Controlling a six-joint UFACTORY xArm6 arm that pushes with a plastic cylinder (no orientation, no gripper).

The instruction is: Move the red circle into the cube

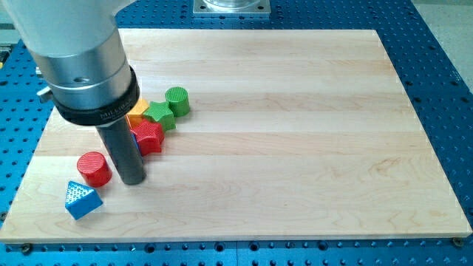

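With no jaws to open or hold anything, my tip (134, 179) sits just right of the red circle (94, 168), with the blue triangle (81, 199) at the view's bottom left.

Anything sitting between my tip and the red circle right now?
Nothing. In the camera view my tip stands just to the view's right of the red circle, with only a sliver of bare board between them.

Red blocks (94, 168) (148, 137): two. Green (177, 100) (160, 114): two. Blue (81, 199): two. Orange (137, 112): one.
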